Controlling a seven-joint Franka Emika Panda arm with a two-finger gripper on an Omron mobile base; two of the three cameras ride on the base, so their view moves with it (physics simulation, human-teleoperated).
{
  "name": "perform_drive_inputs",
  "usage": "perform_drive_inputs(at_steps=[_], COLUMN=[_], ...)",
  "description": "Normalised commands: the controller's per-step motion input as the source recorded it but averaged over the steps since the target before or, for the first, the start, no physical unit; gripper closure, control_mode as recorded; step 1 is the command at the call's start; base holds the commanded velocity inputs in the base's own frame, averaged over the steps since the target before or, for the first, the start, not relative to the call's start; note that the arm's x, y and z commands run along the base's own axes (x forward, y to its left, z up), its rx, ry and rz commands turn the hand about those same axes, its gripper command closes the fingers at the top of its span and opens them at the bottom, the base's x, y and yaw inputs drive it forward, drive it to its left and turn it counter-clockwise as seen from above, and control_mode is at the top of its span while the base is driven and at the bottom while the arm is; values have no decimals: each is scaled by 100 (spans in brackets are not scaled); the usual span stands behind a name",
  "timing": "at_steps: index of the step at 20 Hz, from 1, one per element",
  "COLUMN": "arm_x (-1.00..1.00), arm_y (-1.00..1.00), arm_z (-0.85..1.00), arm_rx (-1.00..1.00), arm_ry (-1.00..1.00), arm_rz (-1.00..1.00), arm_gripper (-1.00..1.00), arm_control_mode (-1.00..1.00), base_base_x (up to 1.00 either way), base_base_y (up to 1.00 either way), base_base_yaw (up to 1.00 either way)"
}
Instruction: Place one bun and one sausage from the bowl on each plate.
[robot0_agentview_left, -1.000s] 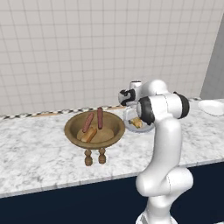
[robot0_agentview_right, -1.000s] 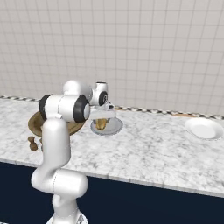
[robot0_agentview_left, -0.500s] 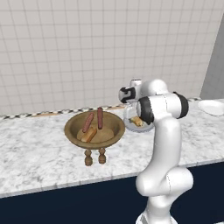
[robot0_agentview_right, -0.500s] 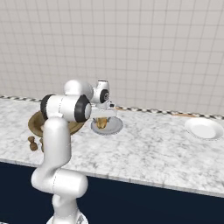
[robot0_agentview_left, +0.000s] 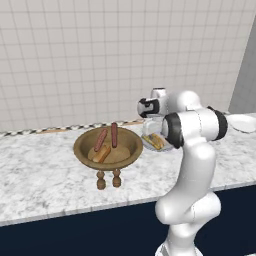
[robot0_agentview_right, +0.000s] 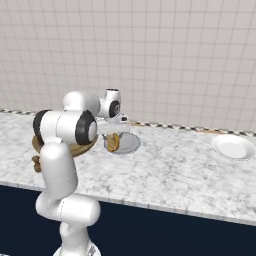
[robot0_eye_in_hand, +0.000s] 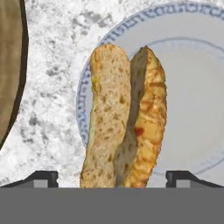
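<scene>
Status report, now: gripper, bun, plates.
Gripper open above the grey plate. Bun lies on that plate, unheld. One bun, two sausages in bowl. White plate bare.

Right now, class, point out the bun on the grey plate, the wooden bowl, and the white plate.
bun (robot0_eye_in_hand: 124, 118), hand view, on its split top.
wooden bowl (robot0_agentview_left: 128, 151), left base view, on its right inner wall.
white plate (robot0_agentview_right: 233, 147), right base view, on its flat middle.

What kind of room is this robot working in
Most likely a kitchen: a marble-look counter against a tiled wall, with a wooden bowl of sausages and a bun on a plate.
</scene>
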Motion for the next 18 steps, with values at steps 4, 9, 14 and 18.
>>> perform_drive_inputs(at_steps=[4, 9, 14, 18], arm_x=[-54, -24, -4, 27], arm_y=[20, 71, 100, 100], arm_z=[95, 69, 7, -17], arm_rx=[3, 13, 17, -11], arm_ry=[-10, -5, -4, -8], arm_rz=[-2, -11, -21, -20], arm_gripper=[-100, -100, -100, -100], arm_control_mode=[-100, -100, -100, -100], base_base_x=[0, 0, 0, 0], base_base_y=[0, 0, 0, 0], base_base_yaw=[0, 0, 0, 0])
